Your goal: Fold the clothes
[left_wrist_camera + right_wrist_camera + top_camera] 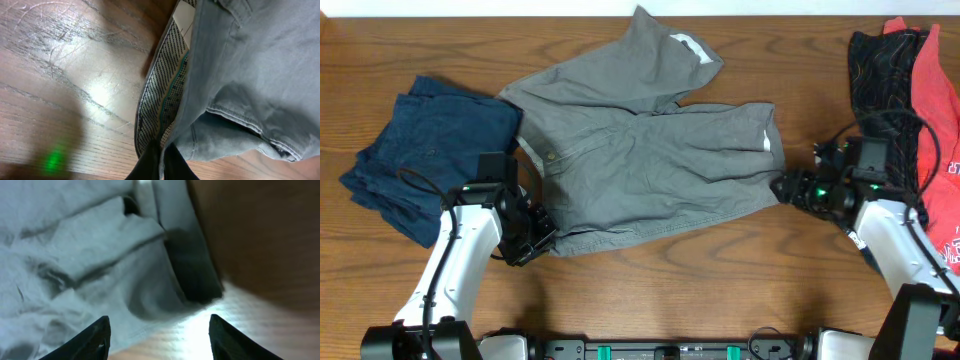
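Observation:
The grey-taupe shorts (650, 155) lie spread across the middle of the table, one leg folded up toward the far edge with the white label showing. My left gripper (535, 238) is shut on the shorts' near-left corner; the left wrist view shows the fingers (162, 157) pinching the hem (200, 145) beside the patterned waistband lining (165, 90). My right gripper (788, 188) is open at the shorts' right edge; in the right wrist view its fingers (159, 330) straddle the fabric corner (150, 280), low over the wood.
Navy clothes (425, 155) lie folded at the left. A black-patterned garment (880, 65) and a red one (935, 120) lie at the right edge, just behind my right arm. The table's far edge (520, 16) is close to the shorts' upper leg.

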